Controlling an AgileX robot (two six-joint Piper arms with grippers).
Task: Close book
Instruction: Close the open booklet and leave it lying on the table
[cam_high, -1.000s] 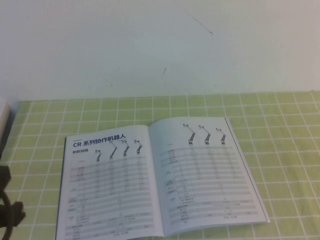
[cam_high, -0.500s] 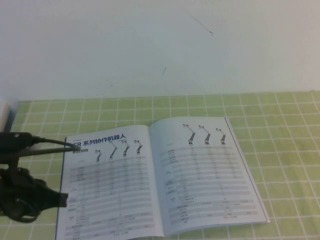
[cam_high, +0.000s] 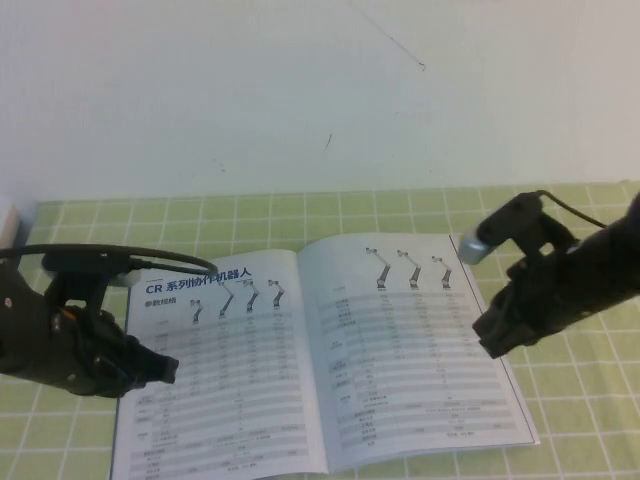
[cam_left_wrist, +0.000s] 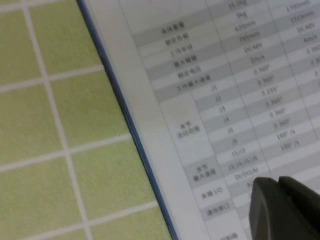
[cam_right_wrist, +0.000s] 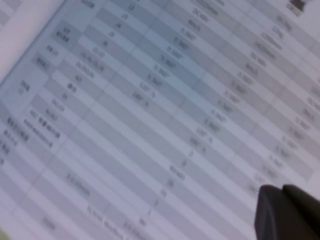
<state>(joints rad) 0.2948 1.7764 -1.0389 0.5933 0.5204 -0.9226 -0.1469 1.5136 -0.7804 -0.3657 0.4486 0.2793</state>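
An open booklet with printed tables lies flat on the green checked cloth, spine running away from me. My left gripper hovers over the outer edge of the left page, fingers shut with nothing between them. The left wrist view has its dark fingertips above the left page, near the blue cover edge. My right gripper hangs over the outer edge of the right page, also shut and empty. In the right wrist view its fingertips sit above the table rows of the page.
A white wall rises behind the table. A pale object sits at the far left edge. Green cloth shows on both sides of the booklet and beyond it.
The left arm has come in lower over the left page edge. The right arm has entered from the right and now hangs over the right page edge. The booklet has not moved.
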